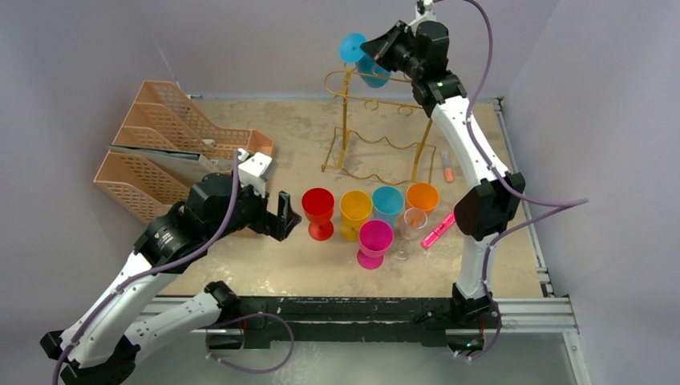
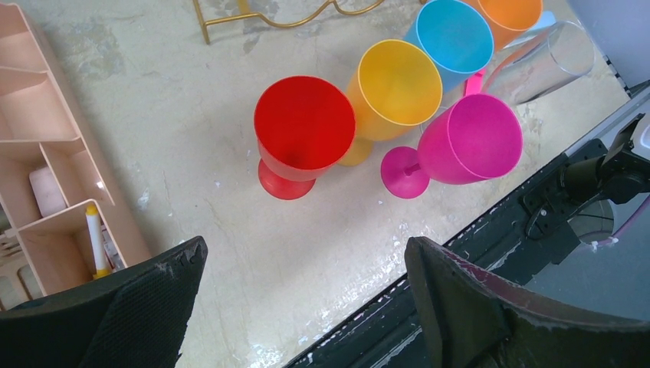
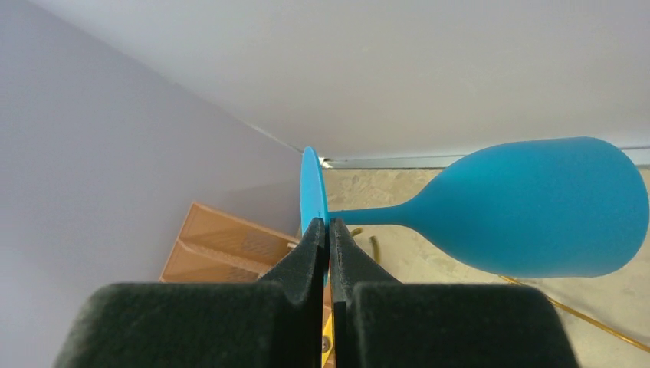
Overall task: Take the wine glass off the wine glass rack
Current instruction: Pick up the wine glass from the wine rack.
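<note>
Blue wine glass point(image 3: 536, 207) clamped in right pincer point(image 3: 328, 228); left pincer point(image 2: 305, 251) wide; marker point(image 2: 93, 239) in tray point(image 2: 31, 107).

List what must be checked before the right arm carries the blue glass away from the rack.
1. Grip: ok. The right gripper is shut on the foot of the held blue wine glass.
2. Stem free of the hooks of the wine glass rack: ok. The right wrist view shows no wire around it.
3. Bowl clear of the rack's top loop: cannot tell. They overlap in the top view.
4. Left gripper out of the path: ok. It is open, above the table beside the red glass, far from the rack.
5. Set-down room: ok. There is bare table left of the rack.
</note>
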Robot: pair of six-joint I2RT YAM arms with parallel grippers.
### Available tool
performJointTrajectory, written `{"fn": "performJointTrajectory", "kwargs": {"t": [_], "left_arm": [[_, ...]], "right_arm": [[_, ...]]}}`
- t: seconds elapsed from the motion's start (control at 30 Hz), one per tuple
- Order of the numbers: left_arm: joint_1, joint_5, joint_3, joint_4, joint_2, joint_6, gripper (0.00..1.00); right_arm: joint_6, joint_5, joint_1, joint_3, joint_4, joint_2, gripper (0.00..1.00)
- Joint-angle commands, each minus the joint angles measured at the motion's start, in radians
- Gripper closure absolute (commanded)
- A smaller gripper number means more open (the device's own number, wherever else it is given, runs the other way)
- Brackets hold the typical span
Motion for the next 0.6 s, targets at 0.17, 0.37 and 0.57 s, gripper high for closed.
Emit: {"fn": "performJointTrajectory", "kwargs": {"t": [0.17, 0.37, 0.57], "left_arm": [[0.001, 0.010, 0.032, 0.023, -0.011, -0.018, 0.00], [0.001, 0.030, 0.030, 0.033, -0.011, -0.017, 0.03], [0.001, 0.066, 0.025, 0.079, -0.002, -0.019, 0.05]], "right_arm": [[-0.233, -0.263, 0.007, 0.043, 0.071, -0.157, 1.00], [-0.335, -0.439, 0.015, -0.072, 0.087, -0.252, 1.00], [-0.515, -0.510, 0.034, -0.167, 0.018, -0.366, 1.00]]}}
